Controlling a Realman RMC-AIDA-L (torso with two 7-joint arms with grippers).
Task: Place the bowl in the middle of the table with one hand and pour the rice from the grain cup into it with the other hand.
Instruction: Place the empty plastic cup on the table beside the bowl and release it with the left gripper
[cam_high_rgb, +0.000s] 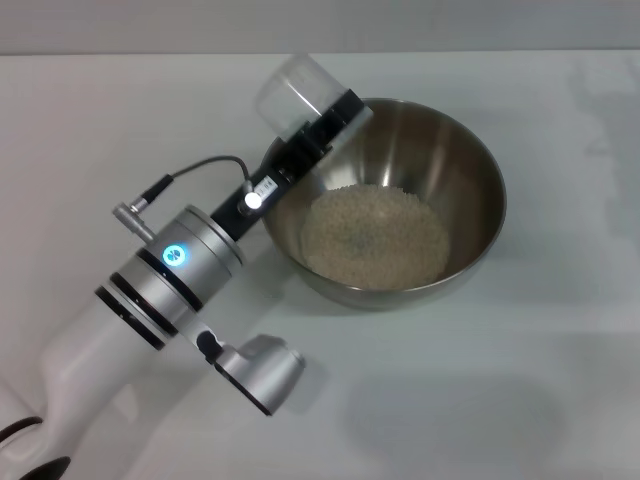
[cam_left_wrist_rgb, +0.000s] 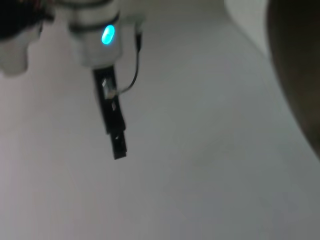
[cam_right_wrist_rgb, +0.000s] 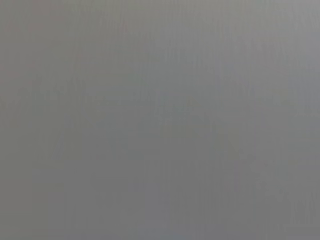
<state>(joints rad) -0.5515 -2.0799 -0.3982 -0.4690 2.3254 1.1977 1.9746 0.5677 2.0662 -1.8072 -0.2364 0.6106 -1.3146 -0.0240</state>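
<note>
The bowl (cam_high_rgb: 385, 200) is seen in the head view standing upright on the table (cam_high_rgb: 520, 380), slightly toward one o'clock from the centre of the view. A loose, flattish heap of rice (cam_high_rgb: 375, 235) is spread over its bottom, while the steel walls above the heap are left bare. The left gripper (cam_high_rgb: 330, 120) is held at the bowl's ten o'clock rim, reached by the left arm (cam_high_rgb: 170, 270) from the seven o'clock corner of the view, with a blue ring light lit on the wrist. The grain cup (cam_high_rgb: 298, 95) is clamped between the black fingers and is tilted well over, its mouth turned down toward the bowl at the rim and its base raised toward ten o'clock. No grains can be made out inside the clear cup. A thin black cable (cam_high_rgb: 205, 165) is looped beside the wrist. In the left wrist view, white tabletop is shown with a dark curved edge of the bowl (cam_left_wrist_rgb: 295, 75) at one side, and a wrist with a blue light and a black finger bar is seen farther off; it is the right arm's. The right wrist view is filled by a plain grey field in which nothing can be distinguished, and the right gripper is found only in the left wrist view.
</note>
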